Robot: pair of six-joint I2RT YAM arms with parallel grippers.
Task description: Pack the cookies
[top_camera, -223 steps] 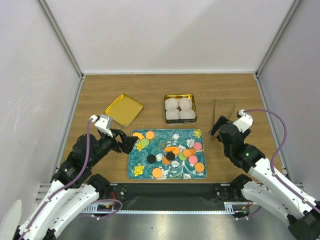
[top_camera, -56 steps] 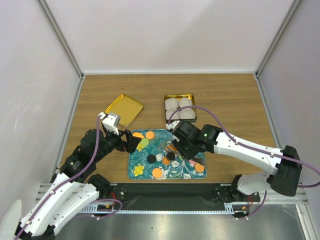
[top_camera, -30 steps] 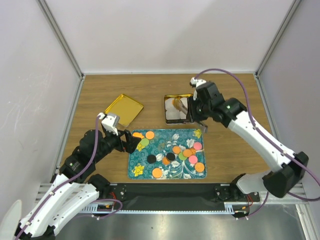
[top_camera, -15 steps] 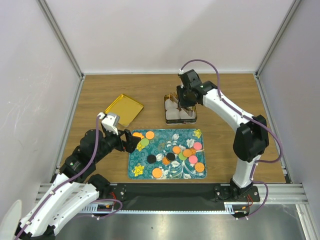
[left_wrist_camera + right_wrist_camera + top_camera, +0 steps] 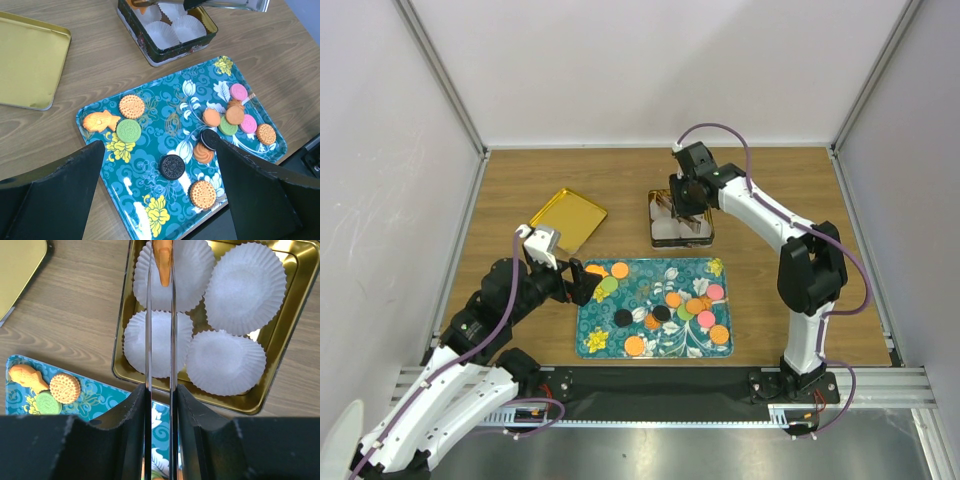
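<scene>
Several cookies (image 5: 672, 300) lie on the teal flowered tray (image 5: 595, 340): orange, black (image 5: 172, 167), green (image 5: 129, 131) and pink ones. My right gripper (image 5: 160, 390) is shut on a pair of metal tongs (image 5: 148, 330). The tongs pinch an orange cookie (image 5: 162, 262) at their tip, above the back-left paper cup of the gold tin (image 5: 295, 300). From above, this gripper (image 5: 685, 195) hovers over the tin (image 5: 708, 235). My left gripper (image 5: 160, 145) is open above the tray's left half, holding nothing; it shows at the tray's left edge (image 5: 582, 283).
Four white paper cups (image 5: 247, 287) fill the tin; the ones that show hold nothing. The tin's gold lid (image 5: 567, 219) lies upside down on the wood at the back left. White walls enclose the table on three sides.
The right arm has picked up the tongs and, with them, the orange cookie, and swung left to over the tin's back-left cup. The left arm has not moved.
</scene>
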